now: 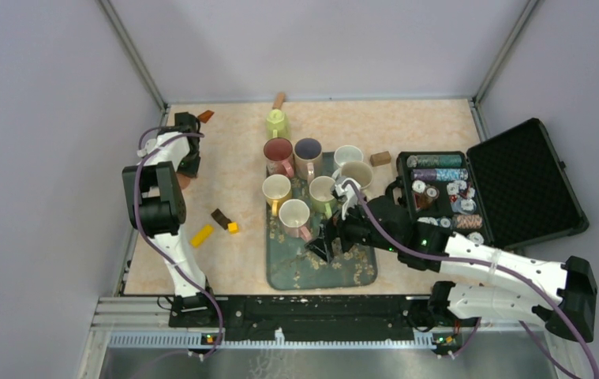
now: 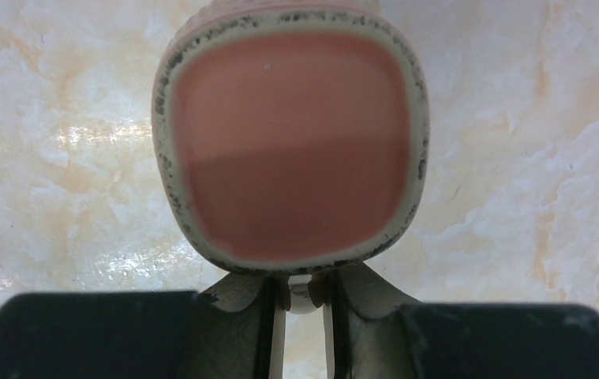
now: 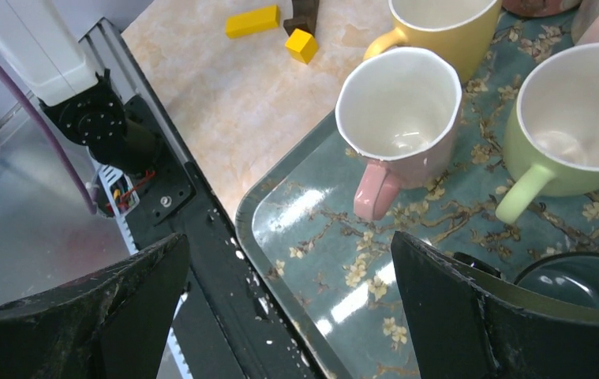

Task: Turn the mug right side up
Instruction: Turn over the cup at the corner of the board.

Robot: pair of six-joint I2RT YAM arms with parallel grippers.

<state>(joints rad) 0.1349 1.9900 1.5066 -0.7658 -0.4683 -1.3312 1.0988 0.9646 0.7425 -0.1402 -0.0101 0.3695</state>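
Note:
The mug fills the left wrist view. It stands on the marble table with a flat pink end, ringed by a speckled cream edge, facing up at the camera. My left gripper has its fingers pressed on either side of the mug's pale handle, just below the body. In the top view that gripper is at the far left of the table, and only a reddish bit of the mug shows under it. My right gripper hangs open over the middle of the tray with nothing between its fingers.
A teal flowered tray carries several upright mugs, among them a pink one, a green one and a yellow one. Yellow blocks lie left of the tray. An open black case of chips sits at the right.

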